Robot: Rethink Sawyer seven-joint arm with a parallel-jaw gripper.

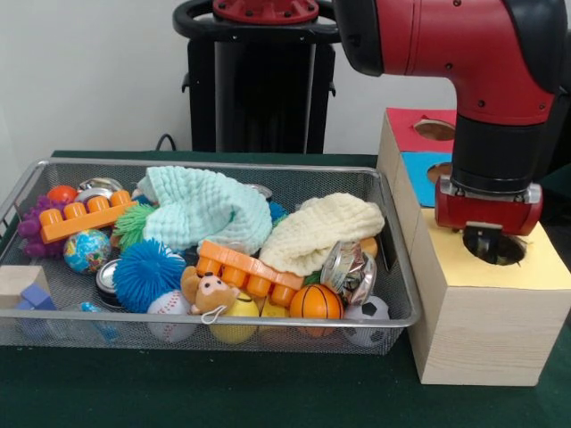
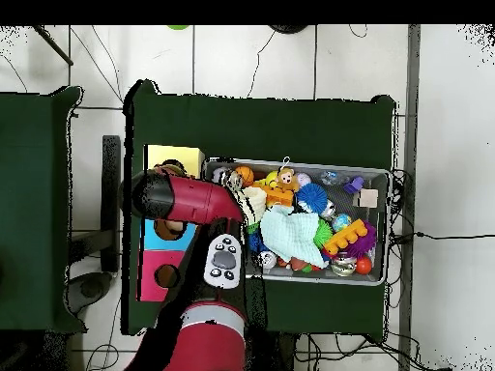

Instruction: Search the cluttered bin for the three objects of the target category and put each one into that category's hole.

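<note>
**A:** Where does the sorting stand? The target category isn't stated, but the wire bin holds several balls near its front edge: an orange basketball, a baseball, a small soccer ball and a globe ball to the left.

**B:** Being round, they have no long axis and point nowhere, so any approach angle should suit. The orange brick pieces do lie lengthwise, running left to right across the bin.

**A:** And the arm?

**B:** The pincer sits right over the round hole in the yellow-topped section of the wooden box, to the right of the bin, probably at a drop position. Its tip is sunk in the hole's shadow, so whether it is spread, closed or holding something cannot be told.

**A:** The cloths?

**B:** A mint cloth and a cream cloth drape over the heap, likely hiding items. The blue and red sections lie farther back on the table.
</note>
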